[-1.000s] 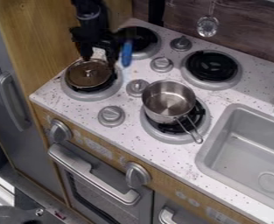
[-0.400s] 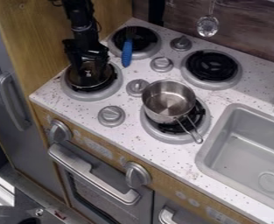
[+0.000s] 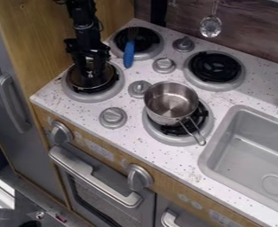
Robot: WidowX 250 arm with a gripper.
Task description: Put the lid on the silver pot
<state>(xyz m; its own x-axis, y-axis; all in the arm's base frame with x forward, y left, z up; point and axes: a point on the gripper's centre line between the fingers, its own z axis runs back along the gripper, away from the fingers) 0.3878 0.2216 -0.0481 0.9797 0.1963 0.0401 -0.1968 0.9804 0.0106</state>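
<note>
My gripper [image 3: 91,71] hangs over the front-left burner, low over the middle of the lid, where the lid's knob is. Whether it has closed on the knob I cannot tell. The round lid [image 3: 80,82] with a brownish centre lies on that burner, partly hidden behind the gripper. To the right, the silver pot [image 3: 170,103] stands uncovered on the front-right burner, its inside bare and its wire handle pointing toward the lower right.
A blue-handled fork [image 3: 129,54] lies across the back-left burner [image 3: 148,55]. The back-right burner [image 3: 240,80] has nothing on it. Several grey knobs [image 3: 140,88] stand between the burners. A grey sink [image 3: 224,122] is at right, and a wooden wall [image 3: 40,40] rises at left.
Since a second ago the gripper has come down over the lid's middle, away from the fork, which is now uncovered. Between the last two frames it has barely moved. Lid and pot have stayed put.
</note>
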